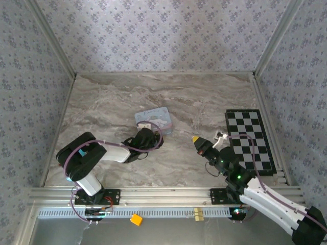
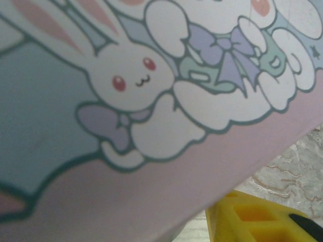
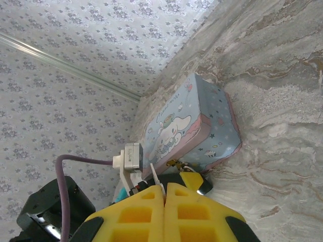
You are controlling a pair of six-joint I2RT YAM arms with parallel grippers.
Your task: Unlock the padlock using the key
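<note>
Marble counter [image 1: 179, 97]; right fingers [image 3: 169, 194] pinch key [image 3: 154, 175], left fingers' [image 3: 193, 179] grip unclear at case [image 3: 202, 121]; square blade to padlock [image 3: 175, 164] before pushing

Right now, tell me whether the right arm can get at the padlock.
Probably yes. Bare table lies between the right gripper and the light-blue case. What looks like the padlock sits at the case's near edge, though the left gripper crowds right beside it.

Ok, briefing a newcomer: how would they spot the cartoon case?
On the marble table, look near the middle, just beyond the left gripper. The case there is light blue with white cartoon bunnies, unlike the black-and-white checkerboard at right.
</note>
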